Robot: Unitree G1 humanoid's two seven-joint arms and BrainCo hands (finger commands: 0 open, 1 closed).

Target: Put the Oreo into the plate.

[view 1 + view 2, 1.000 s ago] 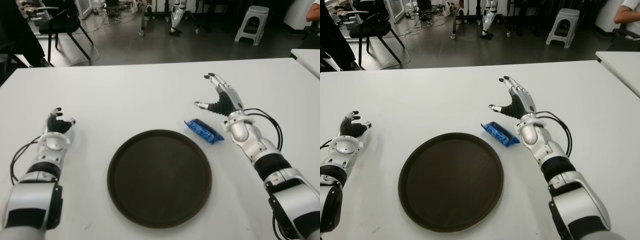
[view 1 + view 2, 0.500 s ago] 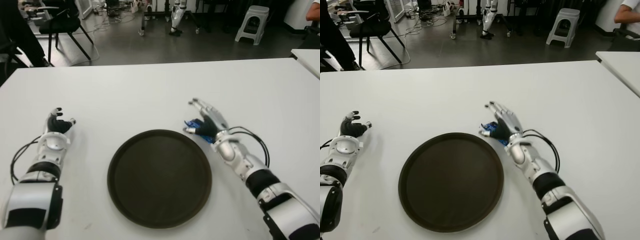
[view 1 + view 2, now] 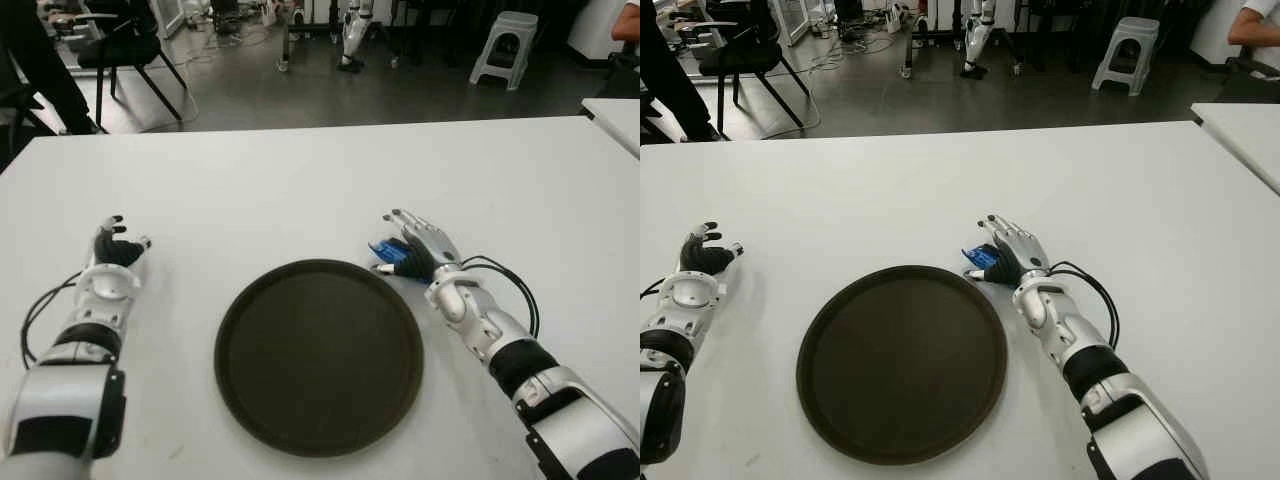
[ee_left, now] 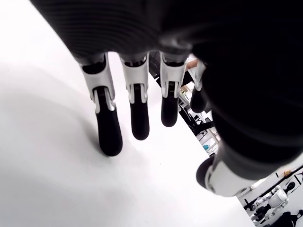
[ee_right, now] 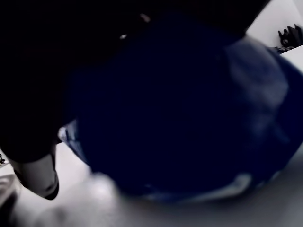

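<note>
Our right hand [image 3: 418, 255] lies over the Oreo pack [image 3: 386, 253], with its fingers [image 3: 1002, 228] laid across the top and only the pack's end peeking out by the thumb. In our right wrist view the pack [image 5: 189, 118] fills almost everything, pressed close under the palm. We cannot tell if the fingers really squeeze it or just cover it. The pack is small, blue and shiny, and it sits on the white table [image 3: 300, 180] just beside the far right edge of the dark round plate [image 3: 318, 355]. 1 second ago our right hand was up past the pack with fingers wide; now it is down on it. Our left hand [image 3: 115, 250] shows near the table's left side, fingers loose and apart, holding nothing.
</note>
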